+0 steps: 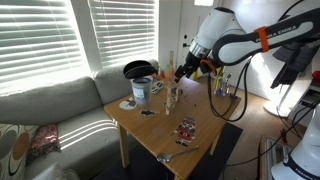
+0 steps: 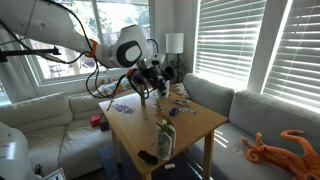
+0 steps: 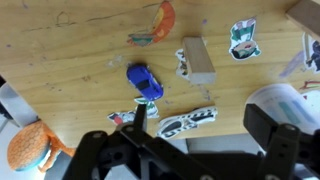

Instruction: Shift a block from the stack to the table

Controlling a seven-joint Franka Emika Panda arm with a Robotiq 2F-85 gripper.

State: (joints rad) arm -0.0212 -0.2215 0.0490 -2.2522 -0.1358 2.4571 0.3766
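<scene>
Slatted blinds (image 1: 40, 40) cover the windows behind a grey-green sofa (image 1: 60, 110). The table (image 1: 150, 125), square and light-brown on slim legs, stands in front of the sofa.

Arm position: in both exterior views the gripper (image 1: 183, 72) hangs above the far part of the table (image 2: 190, 125), pointing downward and clear of the surface. It is the dark claw (image 2: 152, 85) at the end of the white arm.

Claw condition: in the wrist view the gripper (image 3: 200, 125) has its two fingers (image 3: 265, 125) set wide apart, with only bare tabletop and stickers showing in the gap.

Task item: a wooden block (image 3: 198, 58) stands on end on the table (image 3: 80, 60), apart from the fingers and toward 12 o'clock of the gap. A sticker lies just beside its 9 o'clock edge.

Adjacent items, wrist view:
- A blue toy car (image 3: 143, 82) sits at 8 o'clock of the block, near it but not touching.
- A white cup (image 3: 275, 105) stands at 4 o'clock of the block, close to the right-hand finger.
- An orange plush (image 3: 30, 148) shows beyond the table edge at 8 o'clock.
</scene>
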